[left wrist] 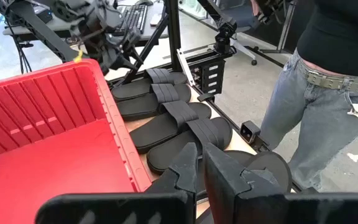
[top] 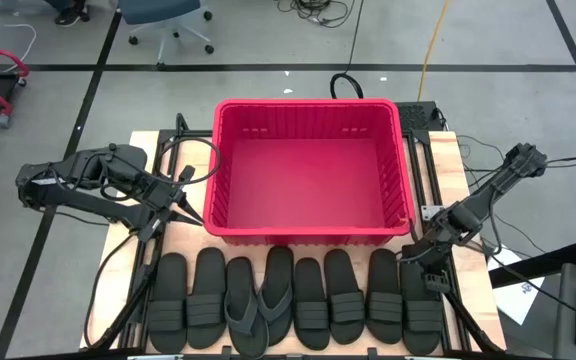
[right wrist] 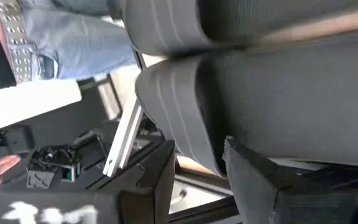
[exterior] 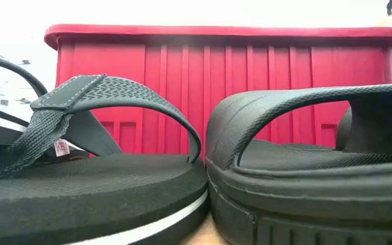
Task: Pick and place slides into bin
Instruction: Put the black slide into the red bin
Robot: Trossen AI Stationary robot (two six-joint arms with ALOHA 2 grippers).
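My left gripper [top: 190, 203] waited at the bin's left front corner, its fingers [left wrist: 185, 167] drawn nearly together and grasping nothing; it pointed along the row, off the table's left side of the work.

The bin [top: 308, 107] stood in the middle of the table, behind the row, and its red floor was bare: I judged that no slide had yet gone in, so the task was at its very first pick. The slides [top: 298, 298] lay in a single row along the near edge, side by side and touching or nearly so. Every one had its long axis running from the near edge toward the bin, across the line of the row. Most carried a wide ribbed strap; the thong sandals [top: 260, 300] near the middle showed Y-shaped straps, and one lay a little askew against the other. Which end was toe and which heel I could not tell for the strapped ones.

My right gripper [top: 430, 262] was down at the far end of the row, on the rightmost slide [top: 422, 305], at its outer side near the strap. In the right wrist view my fingers [right wrist: 160, 174] stood apart with the sandal's edge between them, released, not yet closed. The step in hand, as I read it, was the approach to a grasp. The next move called for closing on that edge, lifting clear of the neighbouring slide, and carrying it over the bin's front rim.
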